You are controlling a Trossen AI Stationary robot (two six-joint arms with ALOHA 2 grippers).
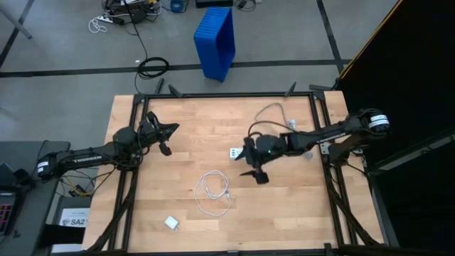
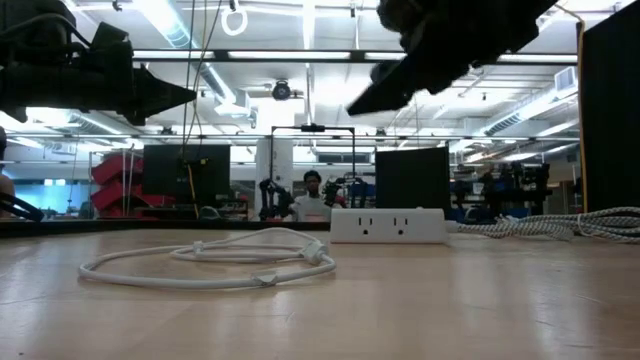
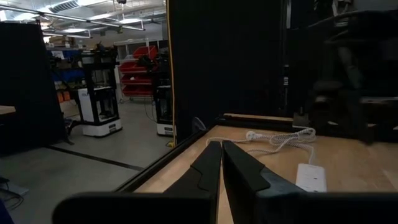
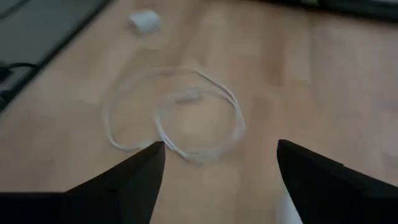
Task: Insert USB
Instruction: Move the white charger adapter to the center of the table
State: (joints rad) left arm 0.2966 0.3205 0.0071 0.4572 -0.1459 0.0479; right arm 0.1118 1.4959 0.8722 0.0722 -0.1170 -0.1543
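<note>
High view: the USB [image 1: 213, 192] is seen coiled loose on the table [image 1: 142, 213], just beside the right gripper [image 1: 254, 173], whose fingers are spread apart above it. The left gripper [image 1: 168, 139] is held well apart, fingers seemingly pressed together.

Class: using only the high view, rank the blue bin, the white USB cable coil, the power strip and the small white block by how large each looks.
1. Blue bin
2. USB cable coil
3. Power strip and small white block: these look alike in size, so I won't rank them.
</note>
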